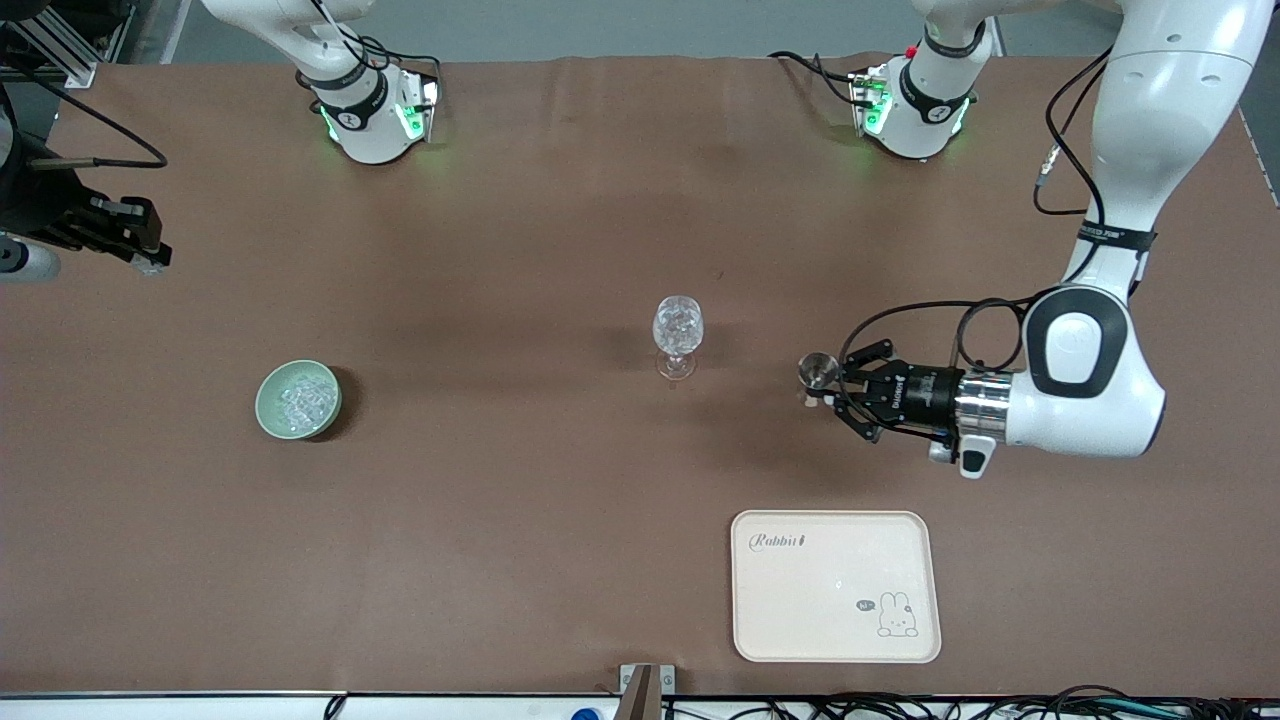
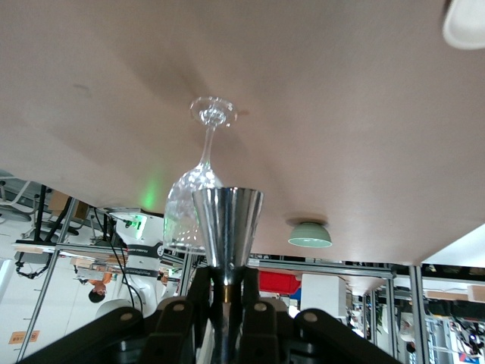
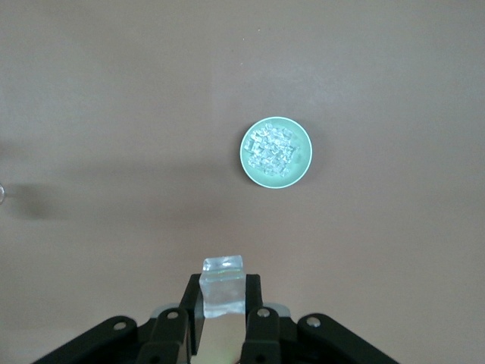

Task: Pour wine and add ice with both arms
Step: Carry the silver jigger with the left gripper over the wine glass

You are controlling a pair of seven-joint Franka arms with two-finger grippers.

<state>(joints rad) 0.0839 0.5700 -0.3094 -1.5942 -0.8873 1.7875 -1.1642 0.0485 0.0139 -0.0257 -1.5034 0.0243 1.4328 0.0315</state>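
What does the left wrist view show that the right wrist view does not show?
Only the left wrist view shows the stemmed glass and the metal cup gripped by the left end effector. Only the right wrist view shows the ice cube gripped by the right end effector. Both show the green bowl and the brown table.

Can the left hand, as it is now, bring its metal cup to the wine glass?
Probably yes. The left hand holds the metal cup beside the wine glass, with only bare table between them.
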